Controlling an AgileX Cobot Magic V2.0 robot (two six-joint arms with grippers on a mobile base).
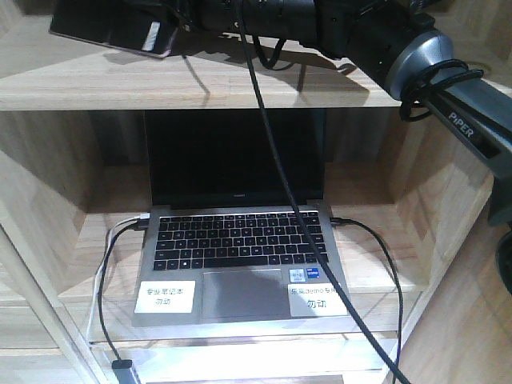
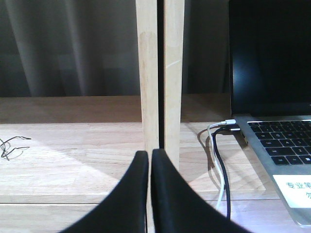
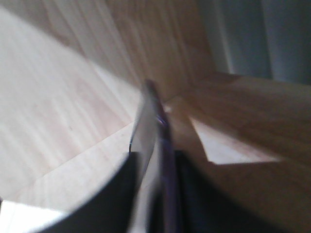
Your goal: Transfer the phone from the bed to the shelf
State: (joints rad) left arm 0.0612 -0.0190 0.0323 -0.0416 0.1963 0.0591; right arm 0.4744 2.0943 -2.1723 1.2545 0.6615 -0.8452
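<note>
This looks like a home-style room set up for robot trials: a pale natural-wood shelving unit [image 1: 96,88] holds an open silver laptop with a black screen [image 1: 240,264], white Chinese-printed labels [image 1: 165,298] stuck on it, and grey curtains [image 2: 58,48] hang behind.

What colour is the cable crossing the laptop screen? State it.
Black; the cable shows best in the exterior front-facing view, over the laptop.

The phone [image 1: 112,30], a glossy dark slab (apparently tilted), hovers over the pale-wood shelf [image 1: 160,84].
</note>
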